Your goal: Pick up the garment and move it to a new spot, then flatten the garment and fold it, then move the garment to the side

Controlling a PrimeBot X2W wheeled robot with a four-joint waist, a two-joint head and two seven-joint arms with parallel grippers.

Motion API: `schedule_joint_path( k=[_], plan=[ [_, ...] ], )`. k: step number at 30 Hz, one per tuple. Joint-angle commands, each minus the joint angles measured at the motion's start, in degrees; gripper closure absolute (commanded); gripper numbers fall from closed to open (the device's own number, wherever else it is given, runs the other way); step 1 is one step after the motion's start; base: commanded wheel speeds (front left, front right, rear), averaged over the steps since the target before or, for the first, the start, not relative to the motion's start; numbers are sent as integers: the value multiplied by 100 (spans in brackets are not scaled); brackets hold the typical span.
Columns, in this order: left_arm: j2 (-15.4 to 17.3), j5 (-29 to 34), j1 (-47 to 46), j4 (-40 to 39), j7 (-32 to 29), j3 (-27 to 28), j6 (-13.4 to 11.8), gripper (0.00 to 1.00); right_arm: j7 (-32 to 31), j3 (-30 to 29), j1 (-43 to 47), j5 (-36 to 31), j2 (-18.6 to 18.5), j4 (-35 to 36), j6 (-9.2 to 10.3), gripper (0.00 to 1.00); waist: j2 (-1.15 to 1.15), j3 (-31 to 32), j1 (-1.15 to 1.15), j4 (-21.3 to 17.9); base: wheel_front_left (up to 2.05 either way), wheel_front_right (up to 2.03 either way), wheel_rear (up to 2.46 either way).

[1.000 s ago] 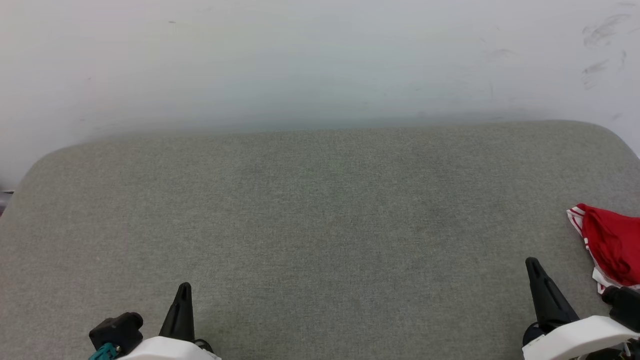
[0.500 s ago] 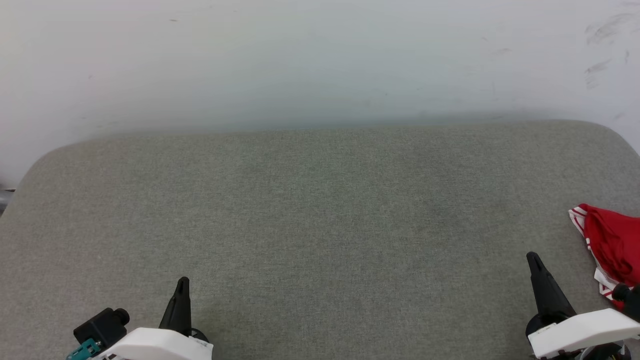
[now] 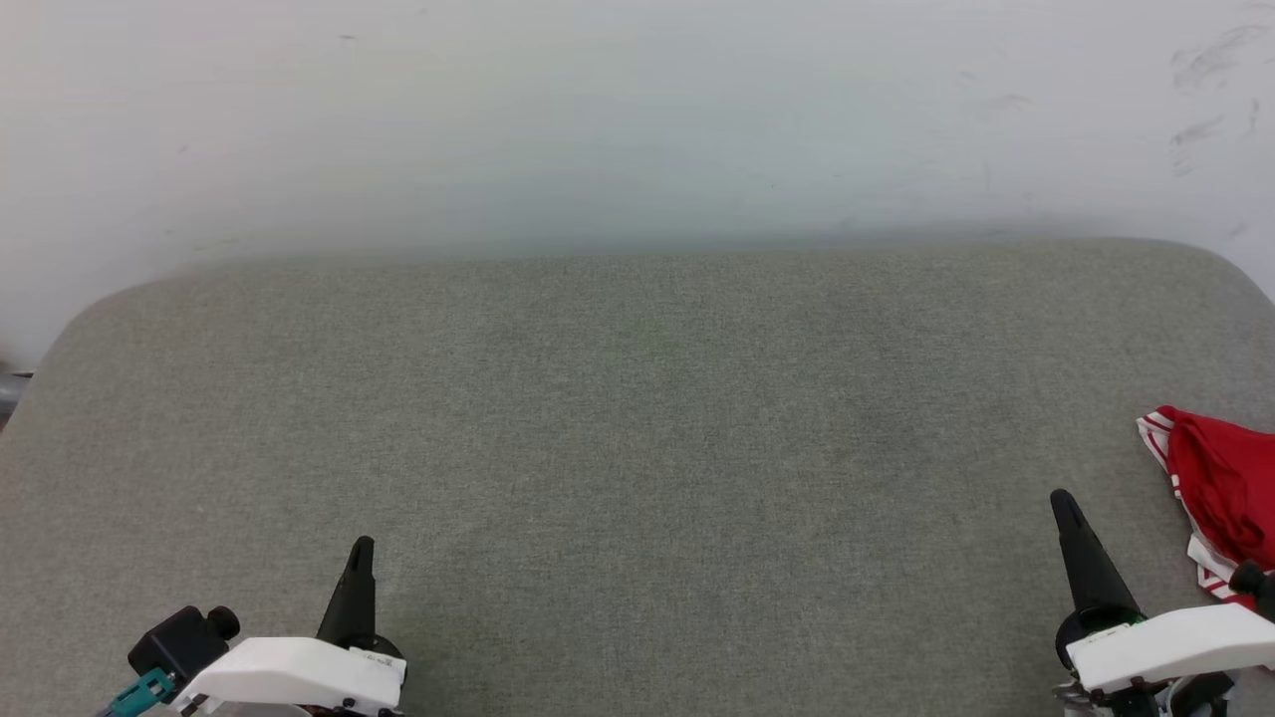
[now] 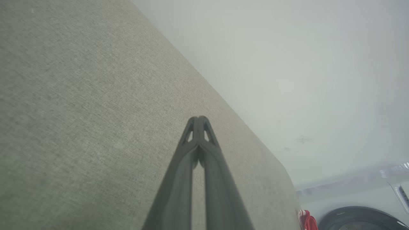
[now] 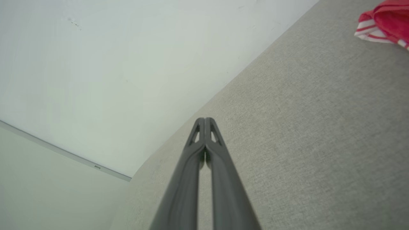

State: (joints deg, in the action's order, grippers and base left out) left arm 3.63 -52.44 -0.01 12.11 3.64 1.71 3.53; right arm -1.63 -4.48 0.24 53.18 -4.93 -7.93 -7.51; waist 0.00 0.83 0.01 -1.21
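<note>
Grey woven fabric covers the wide tabletop (image 3: 637, 418), set against a plain white wall (image 3: 637, 119). Your garment (image 3: 1220, 488) lies crumpled on the tabletop's right side, red with striped white trim, near your right gripper (image 3: 1064, 503). That gripper and your left gripper (image 3: 361, 548) are both empty, fingers pressed together. The cloth will probably be thin, limp and slippery, so pinch a raised fold or the striped hem.

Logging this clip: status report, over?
Left pincer shut, empty. Right pincer shut, empty. Garment bunched at grey surface's right edge, ungrasped. Nothing between.
</note>
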Motion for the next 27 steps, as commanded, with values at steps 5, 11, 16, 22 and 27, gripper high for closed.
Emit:
schedule_joint_path(
  k=[5,11,16,22,27],
  plan=[
    [6,-466,-193,-27,-119,68,68,100,-73,-39,-213,469,30,-25,1,100,0,-7,0,9,0,0,0],
    [-4,-856,-245,-3,-221,119,109,100,-119,-59,-256,849,50,-89,1,100,0,-15,0,19,0,0,0],
    [-11,-1164,-289,18,-304,157,136,100,-157,-74,-305,1153,66,-141,1,100,0,-22,-1,26,0,0,0],
    [-19,-1514,-337,39,-391,197,170,100,-200,-94,-345,1496,83,-201,1,100,0,-30,-1,36,0,0,0],
    [-25,-1792,-371,57,-465,229,203,100,-239,-107,-392,1771,98,-245,1,100,0,-36,-1,44,0,0,0]
  ],
)
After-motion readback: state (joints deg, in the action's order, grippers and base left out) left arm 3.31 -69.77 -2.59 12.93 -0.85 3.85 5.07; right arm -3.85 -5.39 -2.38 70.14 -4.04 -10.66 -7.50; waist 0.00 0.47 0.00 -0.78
